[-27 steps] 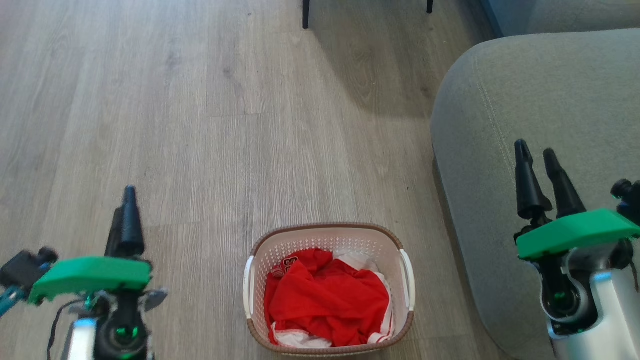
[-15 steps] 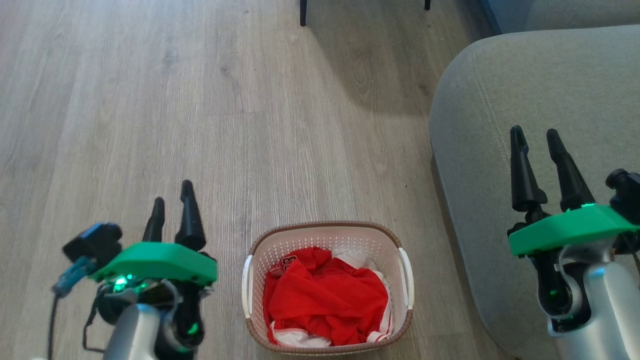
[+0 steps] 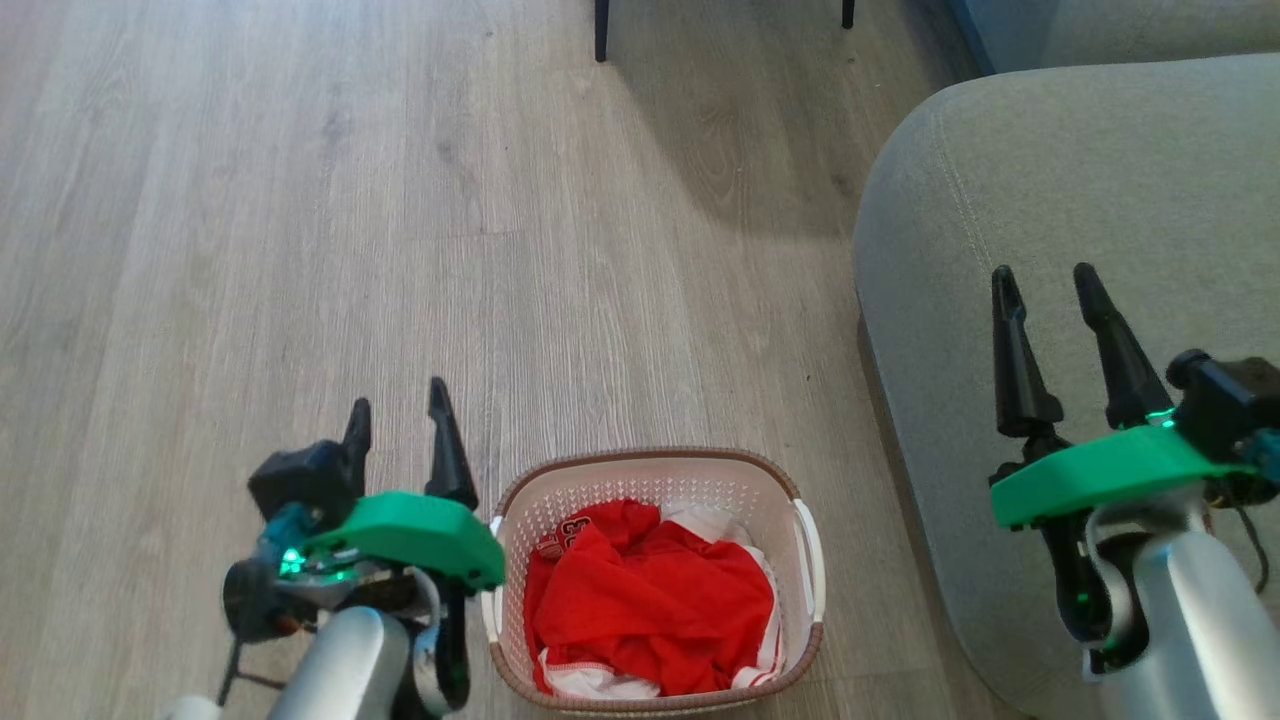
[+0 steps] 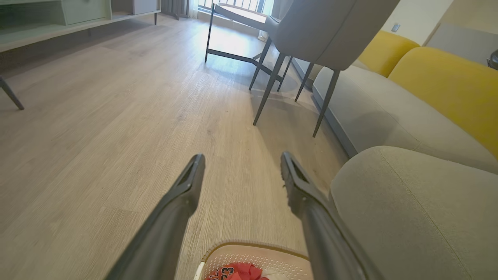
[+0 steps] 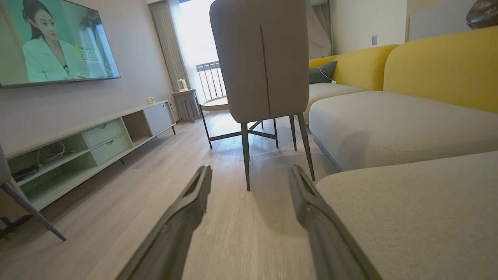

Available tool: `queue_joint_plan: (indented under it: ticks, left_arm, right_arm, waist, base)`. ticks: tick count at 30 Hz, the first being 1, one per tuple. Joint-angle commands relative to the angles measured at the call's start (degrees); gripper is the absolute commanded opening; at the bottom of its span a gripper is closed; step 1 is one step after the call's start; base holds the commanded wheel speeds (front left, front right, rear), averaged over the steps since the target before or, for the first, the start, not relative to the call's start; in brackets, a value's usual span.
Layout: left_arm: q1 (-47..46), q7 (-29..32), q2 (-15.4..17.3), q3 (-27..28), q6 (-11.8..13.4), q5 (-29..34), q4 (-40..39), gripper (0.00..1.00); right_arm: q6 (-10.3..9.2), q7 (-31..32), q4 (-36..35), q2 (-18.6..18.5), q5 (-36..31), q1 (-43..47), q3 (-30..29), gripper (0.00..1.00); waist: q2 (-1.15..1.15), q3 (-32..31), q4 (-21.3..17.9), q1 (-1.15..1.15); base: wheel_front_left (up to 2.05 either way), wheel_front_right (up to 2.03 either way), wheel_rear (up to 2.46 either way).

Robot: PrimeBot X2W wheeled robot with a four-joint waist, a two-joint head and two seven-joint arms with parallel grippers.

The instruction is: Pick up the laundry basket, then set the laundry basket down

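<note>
**Basket on the floor, both end effectors spread and empty**

One laundry basket (image 3: 650, 488) stood on the wooden floor (image 3: 300, 200), low in the middle of the head view. The left end effector (image 3: 398, 400) hung just beside the basket's left side, its green housing overlapping the left rim corner in that view; whether it touched could not be told. Its two dark fingers were spread apart and pinched nothing. In the left wrist view the same end effector (image 4: 242, 157) pointed out over the floor, with the basket's (image 4: 256, 252) far rim showing low between the fingers.

The right end effector (image 3: 1042, 272) was well apart from the basket, to its right, and showed against the grey sofa (image 3: 1050, 180). Its two fingers were also spread and held nothing; the right wrist view (image 5: 249, 168) showed open floor between them.

The basket had two white handles (image 3: 810, 550), one on each short side. Inside lay a crumpled red garment (image 3: 650, 600) over some white cloth (image 3: 715, 520).

The sofa edge stood near the basket's right side, with a strip of floor between them. One grey chair (image 5: 260, 58) on thin dark legs stood farther off
</note>
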Motion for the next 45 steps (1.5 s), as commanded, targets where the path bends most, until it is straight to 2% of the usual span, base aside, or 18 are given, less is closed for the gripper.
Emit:
queue_joint_plan:
  ticks: [1, 7, 10, 17, 26, 32, 36, 45]
  left_arm:
    - [-4.3, -0.9, 1.0, -0.4, 0.7, 2.6, -2.5, 1.0]
    - [-4.4, -2.0, 0.9, -1.7, 1.4, 4.3, -3.3, 1.0]
    - [-4.2, -2.5, 0.6, -1.5, 0.5, 5.5, -4.4, 1.0]
    - [-3.4, -3.5, -0.3, 0.7, 0.1, 9.2, -6.4, 1.0]
    - [-3.1, -5.0, -1.1, 1.2, 3.4, 18.2, -8.6, 1.0]
    - [-2.2, -6.0, -1.4, 1.4, 3.0, 19.8, -8.3, 1.0]
    - [-1.6, -6.7, -1.6, 2.3, 1.5, 20.1, -5.9, 1.0]
    - [0.0, -7.0, -1.6, 4.7, -2.5, 11.9, 0.3, 1.0]
  right_arm:
    - [0.29, -1.2, -1.4, -0.5, -2.0, -2.2, 0.8, 1.0]
    - [0.31, -2.2, 0.9, -0.1, -5.7, -1.7, 1.0, 1.0]
    - [0.32, -2.7, 3.5, 1.2, -4.9, -0.5, 0.9, 1.0]
    - [0.34, -3.7, 3.5, 0.2, -7.4, -0.7, 3.3, 1.0]
    - [0.37, -5.2, 2.5, 0.7, -12.0, -0.5, 2.4, 1.0]
    - [0.39, -6.2, 3.4, 1.7, -14.6, -0.4, 1.4, 1.0]
    - [0.4, -6.9, 4.8, 2.1, -15.0, 0.1, 1.7, 1.0]
    - [0.41, -7.2, 9.5, 2.9, -14.6, 0.5, -0.1, 1.0]
  waist:
    - [0.0, 0.0, -0.1, 0.0]
    - [0.0, -0.2, -0.6, 0.0]
    - [0.0, -0.4, -0.8, 0.0]
    - [0.0, -0.4, -1.0, 0.0]
    - [0.0, 0.1, -1.1, 0.0]
    - [0.0, 0.3, -1.1, 0.0]
    - [0.0, 0.3, -1.0, 0.0]
    - [0.0, 0.1, -1.2, 0.0]
  base:
    - [0.0, 0.0, 0.0]
    - [0.0, 0.0, 0.0]
    - [0.0, 0.0, 0.0]
    - [0.0, 0.0, 0.0]
    - [0.0, 0.0, 0.0]
    - [0.0, 0.0, 0.0]
    - [0.0, 0.0, 0.0]
    - [0.0, 0.0, 0.0]
